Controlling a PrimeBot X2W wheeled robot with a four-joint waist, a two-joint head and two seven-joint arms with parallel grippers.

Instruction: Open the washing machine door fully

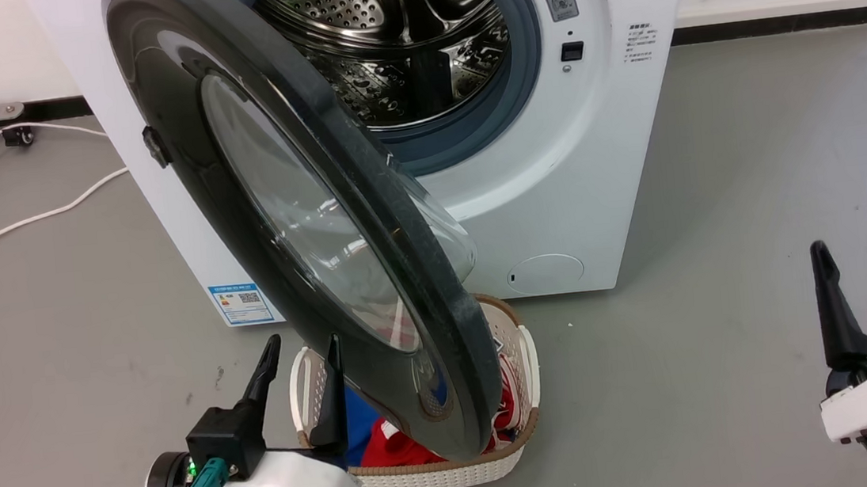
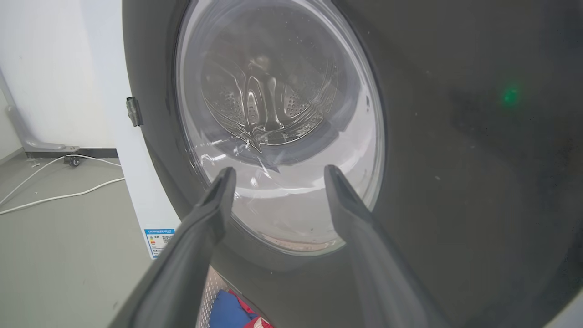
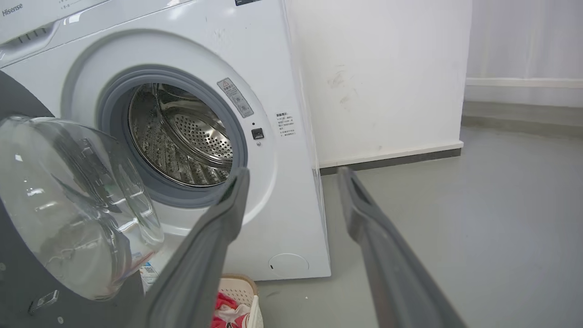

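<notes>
**Door partway out, the rest of the swing to come**

The washing machine door (image 1: 305, 232) stands roughly half open. It is hinged on the left side of the washing machine (image 1: 594, 180), with its free edge pointing out towards the robot and hanging over the laundry basket (image 1: 526, 362). Its glossy black ring is dusty and smeared. The clear bowl bulges from the inner face towards the steel drum (image 1: 397, 32), which lies open to view inside its grey-blue gasket (image 1: 529, 43).

The step in hand looks like the middle of the opening swing: the latch is free, but the door is not yet folded back.

The left tool (image 1: 303, 339) is spread and holds nothing. It sits low at the door's outer face, near the bottom rim; whether a finger touches the rim I cannot tell. The right tool (image 1: 849, 245), also spread and empty, waits well apart over the grey floor (image 1: 732, 374).

A push from the outer side would shut the door. The next move therefore calls for contact on the inner face or a hook on the free edge, carrying it leftward round the hinge.
</notes>
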